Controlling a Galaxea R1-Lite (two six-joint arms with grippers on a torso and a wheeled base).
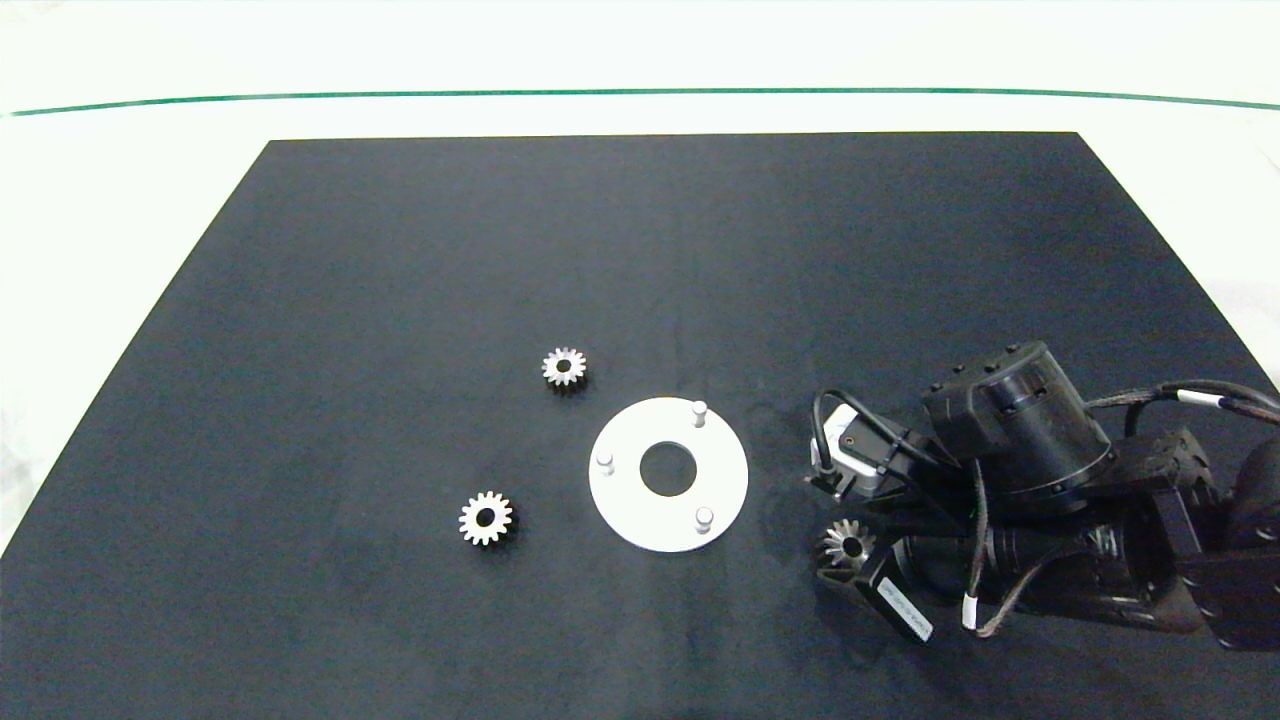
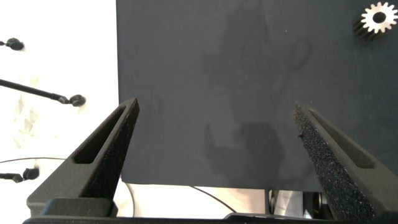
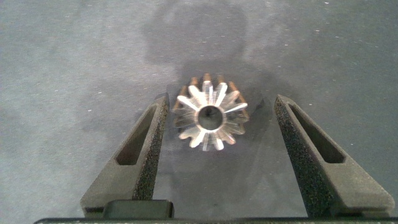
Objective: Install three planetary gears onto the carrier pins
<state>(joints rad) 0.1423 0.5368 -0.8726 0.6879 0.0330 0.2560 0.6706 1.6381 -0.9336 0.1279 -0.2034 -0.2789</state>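
Note:
The white carrier disc point(image 1: 722, 470) lies mid-table with its three carrier pins point(image 1: 699, 409) point(image 1: 604, 461) point(image 1: 704, 517) standing bare. Two planetary gears rest on the mat left of it, one behind point(image 1: 564, 367) and one nearer the front point(image 1: 486, 518). A third gear point(image 1: 848, 545) point(image 3: 211, 115) lies flat to the right of the disc, between the fingers of my open right gripper point(image 1: 832, 548) point(image 3: 222, 99); one finger sits close against its teeth, the other stands apart. My left gripper point(image 2: 216, 106) hangs open over the mat's edge, holding nothing, with a gear point(image 2: 378, 18) far off.
A black mat point(image 1: 640, 250) covers the white table, which shows around its edges. The right arm's dark body and cables point(image 1: 1050, 480) fill the front right. Thin black cables point(image 2: 37, 92) lie on the white surface beside the mat in the left wrist view.

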